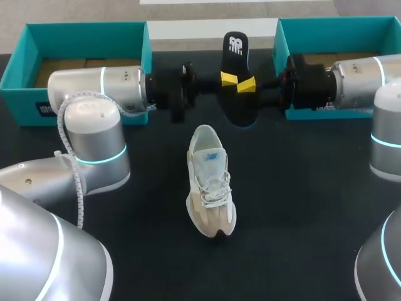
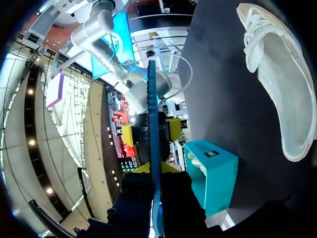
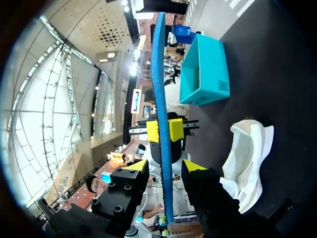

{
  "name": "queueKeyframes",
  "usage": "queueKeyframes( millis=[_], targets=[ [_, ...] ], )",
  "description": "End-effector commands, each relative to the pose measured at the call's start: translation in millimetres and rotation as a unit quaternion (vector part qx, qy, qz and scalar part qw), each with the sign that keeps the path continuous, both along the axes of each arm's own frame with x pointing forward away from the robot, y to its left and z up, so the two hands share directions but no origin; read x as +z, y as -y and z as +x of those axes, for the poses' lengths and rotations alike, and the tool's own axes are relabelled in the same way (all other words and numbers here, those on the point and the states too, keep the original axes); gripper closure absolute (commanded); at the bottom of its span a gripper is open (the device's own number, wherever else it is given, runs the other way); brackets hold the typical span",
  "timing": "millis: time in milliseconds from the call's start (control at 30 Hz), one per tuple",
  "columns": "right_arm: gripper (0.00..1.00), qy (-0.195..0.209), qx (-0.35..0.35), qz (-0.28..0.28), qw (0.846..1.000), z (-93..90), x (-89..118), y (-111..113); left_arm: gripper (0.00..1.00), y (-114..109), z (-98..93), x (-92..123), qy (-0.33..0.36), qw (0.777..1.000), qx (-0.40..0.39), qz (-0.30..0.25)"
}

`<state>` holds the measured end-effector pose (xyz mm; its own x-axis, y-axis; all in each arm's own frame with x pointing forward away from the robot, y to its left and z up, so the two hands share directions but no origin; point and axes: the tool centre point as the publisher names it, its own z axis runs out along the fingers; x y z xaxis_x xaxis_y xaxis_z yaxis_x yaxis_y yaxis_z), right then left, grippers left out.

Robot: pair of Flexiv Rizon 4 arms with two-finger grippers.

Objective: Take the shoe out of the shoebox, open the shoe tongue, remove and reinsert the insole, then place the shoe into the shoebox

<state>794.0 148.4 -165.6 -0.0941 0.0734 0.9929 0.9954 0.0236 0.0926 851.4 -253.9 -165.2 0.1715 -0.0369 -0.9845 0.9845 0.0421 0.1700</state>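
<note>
The black insole (image 1: 235,56), blue underneath, hangs in the air between my two arms behind the shoe. My left gripper (image 1: 227,79) is shut on it; in the left wrist view its yellow tips (image 2: 155,171) press both faces of the insole (image 2: 152,124). My right gripper (image 1: 249,84) comes in from the opposite side. In the right wrist view its fingers (image 3: 165,166) straddle the insole's edge (image 3: 160,74) with a small gap on each side, so it is open. The white and beige shoe (image 1: 210,182) lies on the table in front, also seen as the shoe (image 2: 282,74) and the shoe (image 3: 247,158).
Two teal shoebox halves stand at the back: the left box (image 1: 81,37) behind my left arm, the right box (image 1: 338,28) behind my right arm. The dark table (image 1: 301,207) surrounds the shoe.
</note>
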Motion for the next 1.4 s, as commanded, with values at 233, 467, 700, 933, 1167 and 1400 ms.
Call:
queueKeyframes(
  millis=[233, 467, 700, 933, 1167, 1400],
  targets=[
    [0.64, -0.001, 0.002, 0.0, 1.0, 2.5, -1.0, -2.4, 1.0, 8.6, -0.9, -3.9, -0.008, 1.0, -0.006, -0.007],
    [0.69, -0.002, 0.004, -0.001, 1.0, 3.6, -0.7, -2.7, 1.0, 6.8, -1.8, -2.9, -0.005, 1.0, -0.005, -0.01],
    [0.72, -0.005, 0.007, 0.001, 1.0, 4.7, -1.8, -4.9, 1.0, 5.7, -1.7, -3.3, -0.005, 1.0, -0.003, -0.009],
    [0.76, -0.006, 0.008, 0.0, 1.0, 5.4, -1.6, -6.1, 1.0, 6.0, -2.6, -2.7, -0.006, 1.0, -0.005, -0.012],
    [1.0, -0.006, 0.009, 0.0, 1.0, 6.1, -0.9, -7.5, 1.0, 5.8, -1.4, -1.8, -0.005, 1.0, -0.006, -0.011],
    [1.0, -0.006, 0.015, 0.001, 1.0, 7.9, -0.7, -9.0, 1.0, 5.2, -0.5, -1.1, -0.007, 1.0, -0.002, -0.011]
  ],
)
